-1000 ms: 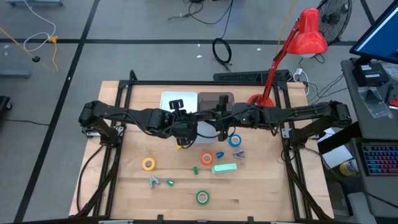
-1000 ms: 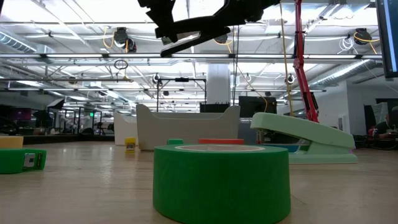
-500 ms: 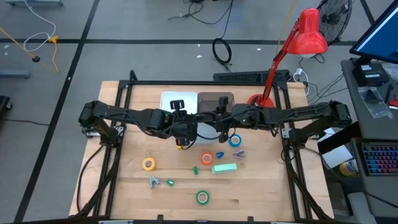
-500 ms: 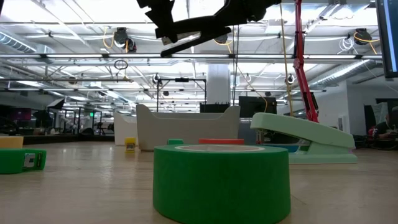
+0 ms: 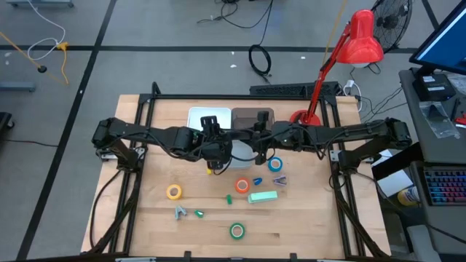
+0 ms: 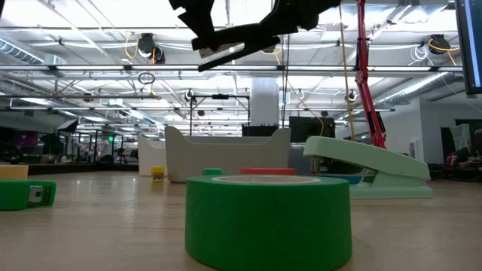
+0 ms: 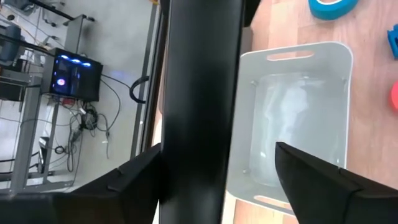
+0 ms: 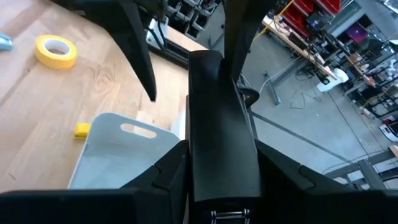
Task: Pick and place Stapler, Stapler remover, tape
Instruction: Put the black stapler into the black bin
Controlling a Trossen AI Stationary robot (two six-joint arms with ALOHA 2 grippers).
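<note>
black stapler point(image 8: 219, 118) clamped between right fingers point(image 8: 168, 171), above white bin point(image 8: 118, 155)

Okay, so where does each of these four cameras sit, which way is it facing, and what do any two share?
High: above the table, facing straight down; both arms meet by the white bin.
Low: at tabletop height behind the green tape, facing the room; arm parts cross the top.
Left wrist: on the left arm, facing the bin; left claw open about a dark bar.
Right wrist: on the right arm, facing bin and yellow tape; right claw shut on that bar.
Shared: both wrist views show bin and bar.
</note>
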